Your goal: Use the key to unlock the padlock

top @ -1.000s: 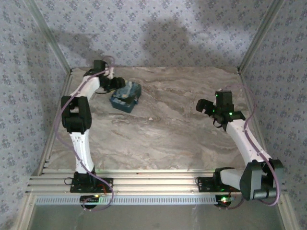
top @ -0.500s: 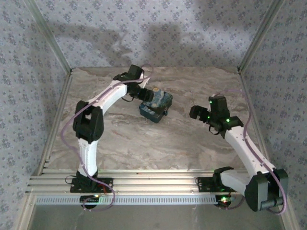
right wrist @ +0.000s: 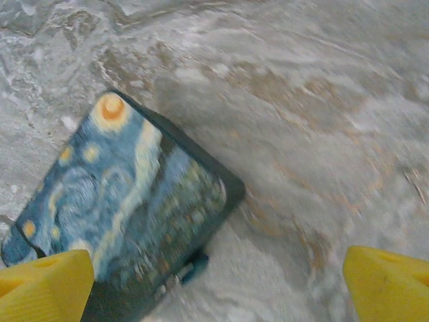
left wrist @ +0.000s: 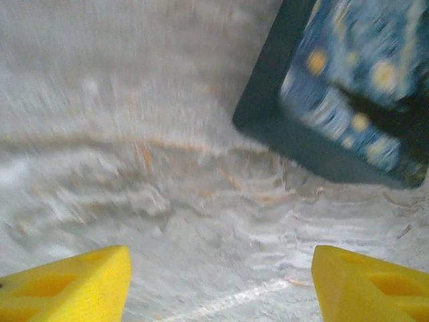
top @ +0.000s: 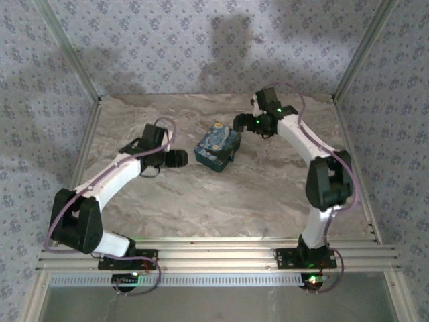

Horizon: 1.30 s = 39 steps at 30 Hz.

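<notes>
Flanking the padlock (top: 218, 147), the left claw (top: 175, 157) and right claw (top: 242, 123) both stand spread and empty: approach step judged in hand; next, steady the padlock and pinch the key.

A dark-blue padlock (top: 218, 147) printed with light-blue and yellow swirls lies toward 12 o'clock on a table (top: 234, 194) marbled in grey and beige. Pale blue-grey floral wallpaper (top: 201, 54) lines the walls.

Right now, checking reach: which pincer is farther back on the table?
The right pincer, by the far corner of the padlock; the left pincer sits nearer, at its left side.
</notes>
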### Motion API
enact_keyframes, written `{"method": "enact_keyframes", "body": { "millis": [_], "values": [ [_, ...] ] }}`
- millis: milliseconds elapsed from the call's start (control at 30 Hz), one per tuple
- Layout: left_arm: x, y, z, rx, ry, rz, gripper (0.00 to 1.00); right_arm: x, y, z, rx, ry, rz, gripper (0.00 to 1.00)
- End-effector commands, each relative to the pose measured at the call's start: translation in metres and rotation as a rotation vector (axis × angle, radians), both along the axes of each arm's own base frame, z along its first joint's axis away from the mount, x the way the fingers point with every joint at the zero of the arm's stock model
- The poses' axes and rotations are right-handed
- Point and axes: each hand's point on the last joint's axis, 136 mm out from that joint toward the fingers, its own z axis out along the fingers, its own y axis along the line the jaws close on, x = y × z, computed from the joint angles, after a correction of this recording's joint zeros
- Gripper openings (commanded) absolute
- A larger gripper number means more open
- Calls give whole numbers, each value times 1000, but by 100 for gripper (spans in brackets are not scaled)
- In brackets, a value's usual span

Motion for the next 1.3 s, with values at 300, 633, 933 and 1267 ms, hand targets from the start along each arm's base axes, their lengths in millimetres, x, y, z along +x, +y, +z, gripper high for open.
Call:
{"method": "enact_keyframes", "body": {
  "millis": [300, 633, 933, 1267],
  "values": [
    [2, -74, -27, -321, 54, 67, 63, 27, 74, -47, 202, 141, 266, 85],
    [37, -71, -34, -325, 69, 134, 60, -15, 89, -69, 260, 237, 355, 71],
    [52, -28, -31, -333, 56, 228, 59, -79, 114, -83, 249, 272, 340, 72],
    [57, 17, -8, -312, 6, 285, 61, -90, 115, -72, 190, 287, 215, 76]
  ]
}}
